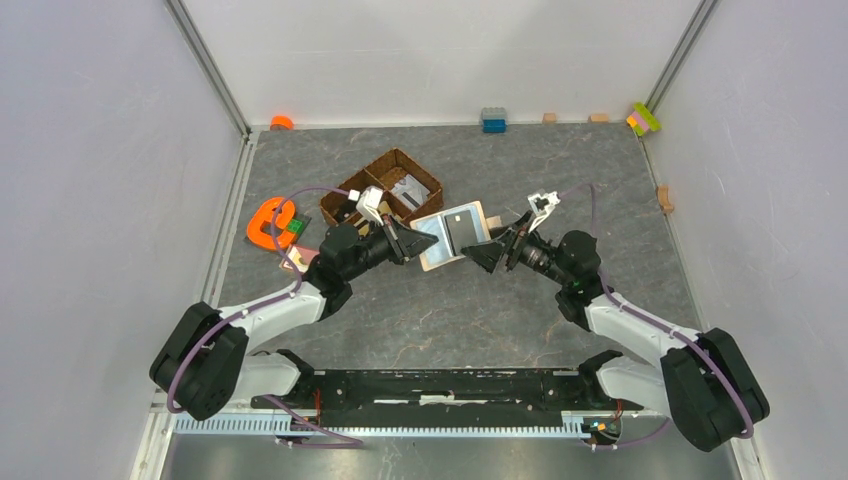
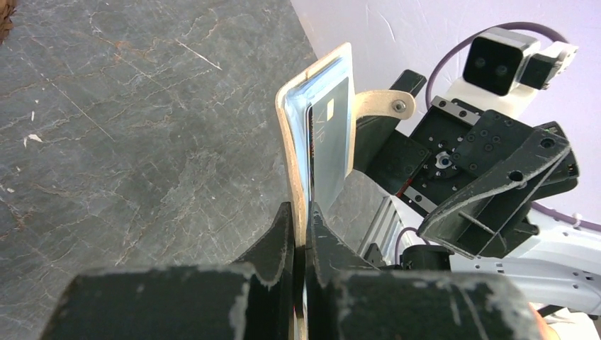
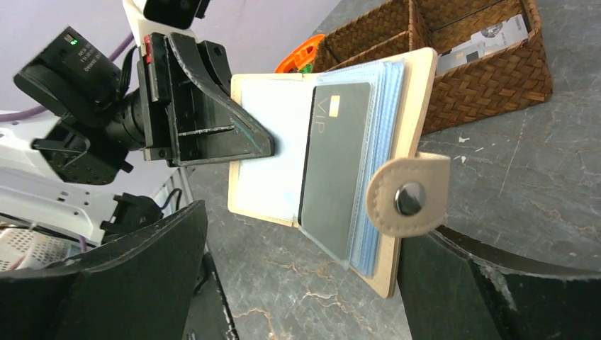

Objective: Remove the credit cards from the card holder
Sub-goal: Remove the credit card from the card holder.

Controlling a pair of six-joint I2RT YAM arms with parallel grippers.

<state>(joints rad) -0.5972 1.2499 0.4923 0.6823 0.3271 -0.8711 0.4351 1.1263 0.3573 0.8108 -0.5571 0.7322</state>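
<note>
Jaws of the left gripper (image 2: 301, 221) are seen pressed together on one thin edge of the card holder (image 3: 264, 142), so that the holder is held off the surface (image 1: 450, 320), in the air between the two arms. Those of the right gripper (image 3: 312, 234) are spread wide, one blunt black finger on each side of the holder's lower end, and nothing is gripped by them. The holder is folded open: a flat, smooth beige-tan cover with rounded corners is shown, with a pale lining and a stack of glossy clear sleeves fanned along one side. A dark grey credit card (image 3: 333, 170), thin and rectangular, marked "VIP" and fitted with a small gold chip, is lodged in the foremost sleeve. A rounded beige tab (image 3: 407, 195) with a shiny metal snap at its centre sticks out from the cover's edge. Beyond the holder, a brown woven wicker basket (image 3: 489, 78) with square compartments is set on the surface, and flat grey items can be made out inside it. An orange moulded toy (image 1: 268, 222) lies to the left of the basket. The surface itself is dark grey, matt, and veined like stone.
</note>
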